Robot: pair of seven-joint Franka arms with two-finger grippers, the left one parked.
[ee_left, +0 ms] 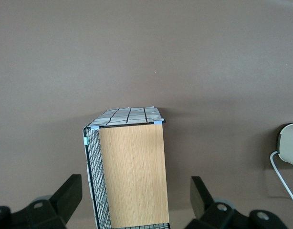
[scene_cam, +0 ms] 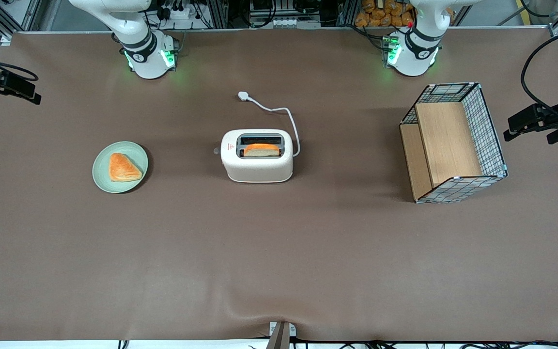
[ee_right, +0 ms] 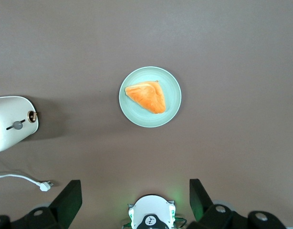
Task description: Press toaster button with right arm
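Hovering high above the green plate (ee_right: 150,97) with its triangular pastry (ee_right: 146,96), the right arm's hand (ee_right: 135,202) is held with its two fingers (ee_right: 68,200) spread wide and nothing between them. The toaster (scene_cam: 256,155) is seen standing on the brown table (scene_cam: 279,252), well apart from the hand and farther toward the parked arm's end than the plate. The toaster button (scene_cam: 216,150) is seen untouched on the toaster's short end facing the plate, and a bread slice (scene_cam: 261,150) is held in one slot.
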